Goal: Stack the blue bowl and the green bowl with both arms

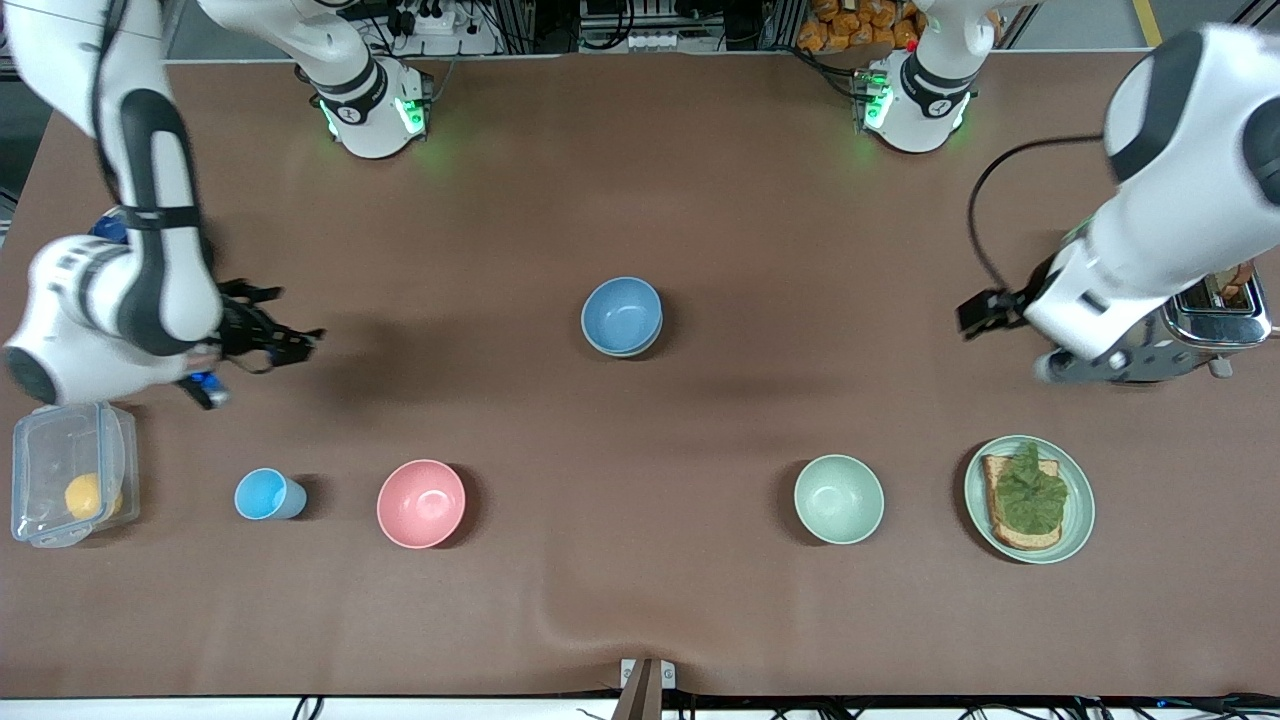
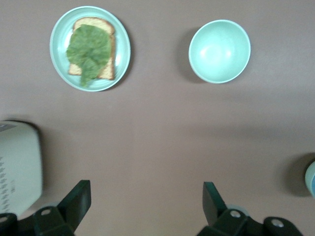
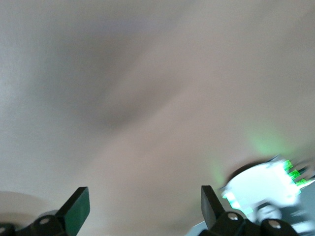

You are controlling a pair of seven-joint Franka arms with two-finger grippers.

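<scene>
The blue bowl sits upright at the table's middle. It rests inside another bowl of the same size. Only a thin blue rim of that bowl shows under it, so I take it for a second blue bowl. The stack's edge also shows in the left wrist view. My left gripper is open and empty, in the air beside the toaster toward the left arm's end; its fingers frame bare table. My right gripper is open and empty, up over bare table toward the right arm's end.
The green bowl and a mint plate with toast and lettuce lie nearer the front camera. A pink bowl, a light-blue cup and a clear lidded box lie toward the right arm's end. A toaster stands under the left arm.
</scene>
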